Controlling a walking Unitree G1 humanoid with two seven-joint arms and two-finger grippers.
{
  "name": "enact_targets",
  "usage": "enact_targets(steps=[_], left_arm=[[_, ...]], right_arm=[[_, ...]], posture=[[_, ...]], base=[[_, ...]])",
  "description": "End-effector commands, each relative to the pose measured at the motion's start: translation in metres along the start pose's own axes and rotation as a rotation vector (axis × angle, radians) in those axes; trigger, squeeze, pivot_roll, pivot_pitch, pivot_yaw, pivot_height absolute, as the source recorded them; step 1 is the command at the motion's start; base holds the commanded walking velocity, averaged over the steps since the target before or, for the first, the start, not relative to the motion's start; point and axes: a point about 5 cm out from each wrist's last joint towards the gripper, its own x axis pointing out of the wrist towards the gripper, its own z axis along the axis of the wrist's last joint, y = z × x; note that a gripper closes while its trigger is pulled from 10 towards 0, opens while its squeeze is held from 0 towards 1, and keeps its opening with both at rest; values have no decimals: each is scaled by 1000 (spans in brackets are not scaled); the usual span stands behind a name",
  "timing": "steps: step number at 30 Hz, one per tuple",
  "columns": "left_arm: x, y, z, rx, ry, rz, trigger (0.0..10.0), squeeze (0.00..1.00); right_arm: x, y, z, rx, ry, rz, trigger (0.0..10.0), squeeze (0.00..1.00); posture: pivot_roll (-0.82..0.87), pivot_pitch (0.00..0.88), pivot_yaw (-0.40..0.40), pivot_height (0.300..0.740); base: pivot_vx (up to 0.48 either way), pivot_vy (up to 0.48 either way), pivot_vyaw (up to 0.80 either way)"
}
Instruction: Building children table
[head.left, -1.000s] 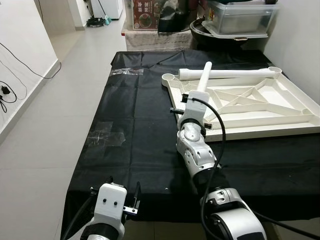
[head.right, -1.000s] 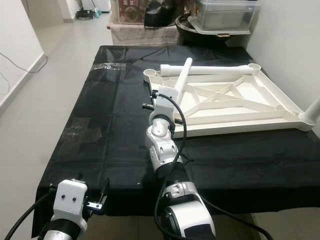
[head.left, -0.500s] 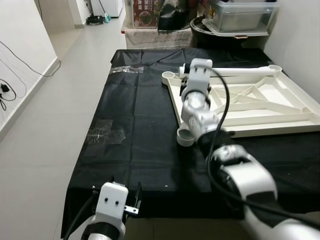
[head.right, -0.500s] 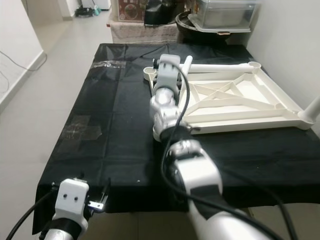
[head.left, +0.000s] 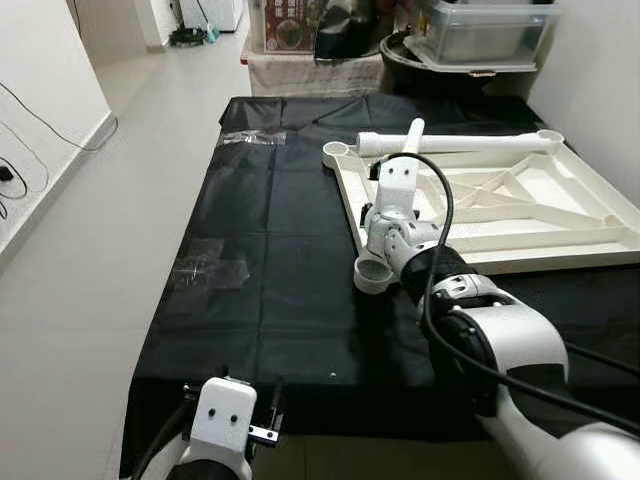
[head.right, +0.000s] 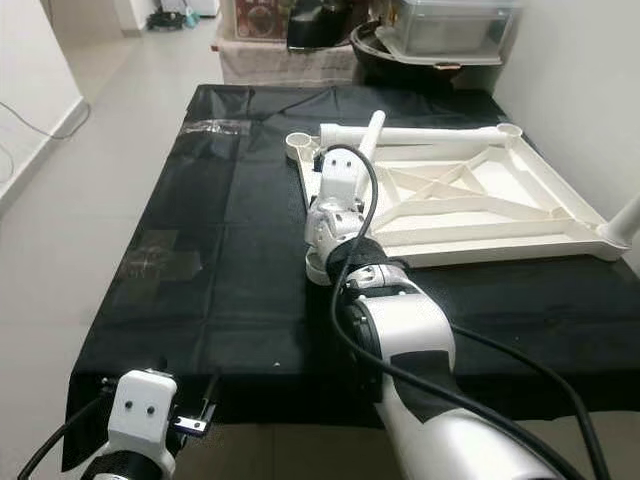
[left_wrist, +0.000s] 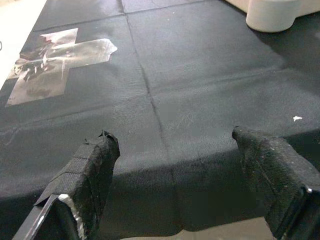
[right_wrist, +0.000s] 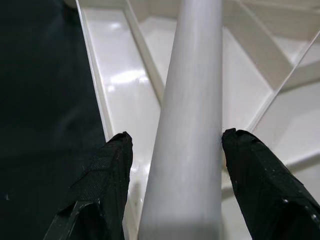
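Note:
The white tabletop (head.left: 560, 235) lies upside down on the black cloth, ribs showing. My right gripper (right_wrist: 172, 150) is open around a white table leg (head.left: 412, 140), which slants up over the tabletop's near left corner; black fingers (right_wrist: 107, 175) stand on both sides of the tube. The corner socket (head.left: 372, 272) sits just below my right wrist. A second leg (head.left: 450, 146) lies along the tabletop's far edge. My left gripper (left_wrist: 175, 165) is open and holds nothing, low at the cloth's front edge.
The black cloth (head.left: 270, 220) carries tape patches (head.left: 210, 268) on its left half. Another white leg (head.right: 625, 222) stands at the tabletop's right corner. A plastic box (head.left: 480, 35) and a dark pot crowd the far end. Floor and a wall lie to the left.
My right arm stretched forward over the tabletop's corner, then its wrist dropped back a little, its fingers open around the leg. The left arm has sunk slightly lower.

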Motion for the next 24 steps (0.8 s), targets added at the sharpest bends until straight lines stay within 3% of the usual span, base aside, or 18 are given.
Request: enact_targets(steps=[1, 7, 8, 9, 10, 11, 12, 24], left_arm=[[-6, -13, 6, -32, -7, -29, 10000, 0], [-8, -14, 7, -38, -6, -27, 10000, 0], [-9, -14, 7, -40, -6, -26, 10000, 0], [-9, -14, 7, -40, -6, -26, 10000, 0], [-9, -15, 7, -41, -7, -25, 10000, 0], [-9, -15, 7, -41, -7, -25, 10000, 0], [-9, -15, 7, -41, -7, -24, 10000, 0], [-10, -15, 8, -46, -5, -14, 10000, 0]], right_arm=[[-2, 3, 2, -15, 22, 9, 10000, 0], [-3, 6, -2, -46, 53, 33, 10000, 0], [-4, 8, -5, -50, 74, 41, 5176, 0], [-4, 8, -5, -50, 74, 41, 5176, 0], [-4, 10, -9, -53, 97, 49, 1804, 0], [-4, 10, -9, -53, 97, 49, 1804, 0], [-4, 11, -11, -52, 114, 54, 0, 0], [-2, 8, -22, -38, 146, 39, 0, 0]], posture=[[65, 193, -61, 740], [52, 202, -64, 740], [52, 202, -64, 740], [52, 202, -64, 740], [45, 208, -70, 740], [45, 208, -70, 740], [45, 208, -70, 740], [43, 212, -74, 740]], base=[[0, 0, 0], [0, 0, 0], [0, 0, 0], [0, 0, 0], [0, 0, 0], [0, 0, 0], [0, 0, 0], [0, 0, 0]])
